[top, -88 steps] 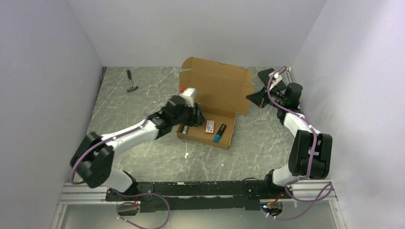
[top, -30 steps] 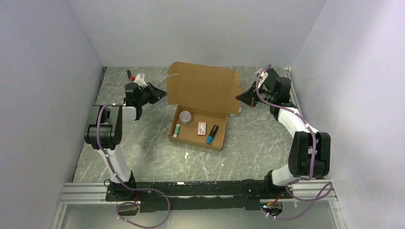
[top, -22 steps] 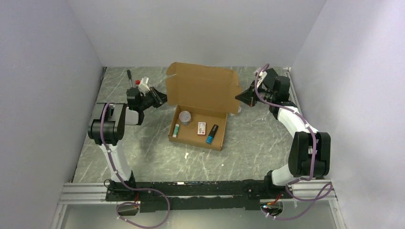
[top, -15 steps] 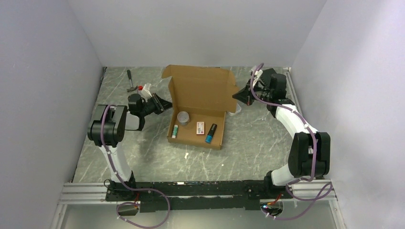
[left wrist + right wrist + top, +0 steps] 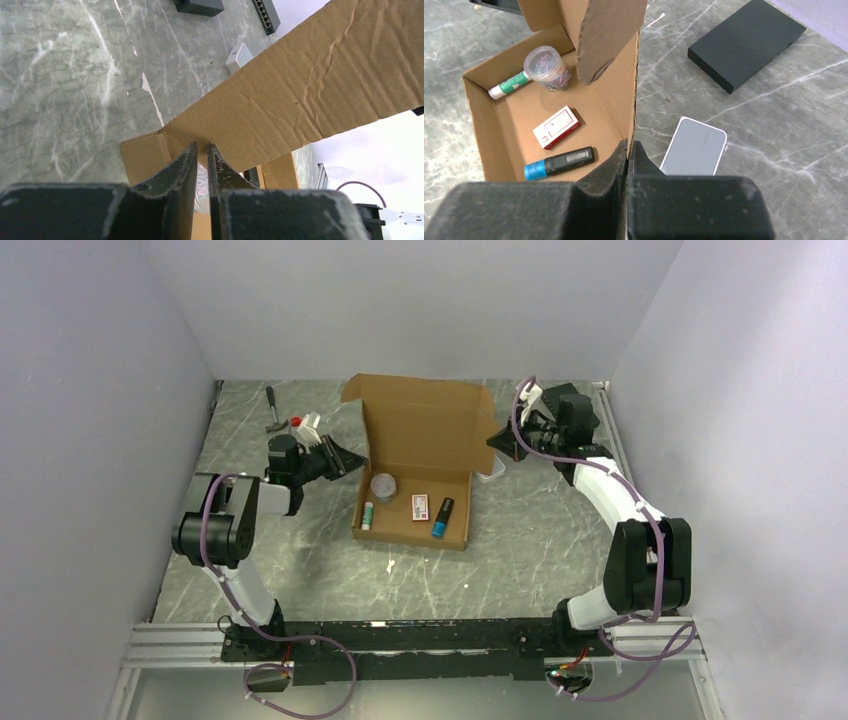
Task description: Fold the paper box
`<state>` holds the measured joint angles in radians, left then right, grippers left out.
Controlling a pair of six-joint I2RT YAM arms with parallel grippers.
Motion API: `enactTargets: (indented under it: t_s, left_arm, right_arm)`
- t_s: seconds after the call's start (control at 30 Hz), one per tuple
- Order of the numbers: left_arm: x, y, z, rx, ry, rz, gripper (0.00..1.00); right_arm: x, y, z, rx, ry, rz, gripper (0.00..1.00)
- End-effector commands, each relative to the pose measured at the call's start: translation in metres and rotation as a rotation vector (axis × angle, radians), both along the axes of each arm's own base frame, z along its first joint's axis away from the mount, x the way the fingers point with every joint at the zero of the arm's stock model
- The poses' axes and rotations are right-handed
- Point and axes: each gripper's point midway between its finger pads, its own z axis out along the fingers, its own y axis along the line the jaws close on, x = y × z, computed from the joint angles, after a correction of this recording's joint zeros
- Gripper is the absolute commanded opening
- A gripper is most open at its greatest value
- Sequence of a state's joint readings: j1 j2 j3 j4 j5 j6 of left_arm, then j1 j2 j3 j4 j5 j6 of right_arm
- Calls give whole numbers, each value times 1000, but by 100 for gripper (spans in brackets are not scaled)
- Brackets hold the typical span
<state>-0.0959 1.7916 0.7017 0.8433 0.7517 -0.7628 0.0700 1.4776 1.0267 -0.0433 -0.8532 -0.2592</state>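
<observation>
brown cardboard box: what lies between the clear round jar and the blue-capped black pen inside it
A small flat red-and-white packet, seen in the right wrist view.

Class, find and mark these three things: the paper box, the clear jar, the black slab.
paper box (image 5: 425,435), top external view, inside of raised lid.
clear jar (image 5: 543,57), right wrist view, its lid.
black slab (image 5: 746,40), right wrist view, top face.

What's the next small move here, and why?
Probably swing the upright lid forward and down over the tray of the paper box. The lid stands open behind the tray. The left hand has its fingers nearly together at the left rear corner, and the right hand is shut at the raised lid's right edge, so both flank the hinge.
</observation>
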Motion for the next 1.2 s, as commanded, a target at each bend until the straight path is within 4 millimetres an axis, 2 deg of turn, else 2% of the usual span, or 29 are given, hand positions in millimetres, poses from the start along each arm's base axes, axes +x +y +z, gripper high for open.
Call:
enactTargets:
  t_s: [0.0,0.17,0.33,0.5,0.67,0.83,1.0,1.17]
  left_arm:
    - [2,4,17,49,-66,12,19]
    - [4,13,32,64,-124,23,22]
    - [4,12,49,56,-241,-21,25]
    - [3,6,54,31,-331,-58,29]
    - [-1,6,55,14,-374,-53,39]
    - [-5,9,62,62,-378,-19,39]
    - [-18,14,62,141,-344,20,39]
    - [-36,15,61,137,-315,37,41]
  right_arm:
    - [-2,1,16,-32,-144,31,0]
    - [-6,-1,15,-45,-187,58,0]
    - [-13,1,17,-48,-249,108,0]
    - [-17,1,16,-43,-268,131,0]
    - [-18,2,18,-43,-276,144,0]
    - [-20,2,21,-44,-285,151,0]
    - [-19,1,22,-52,-296,147,0]
    - [-20,0,21,-64,-310,147,0]
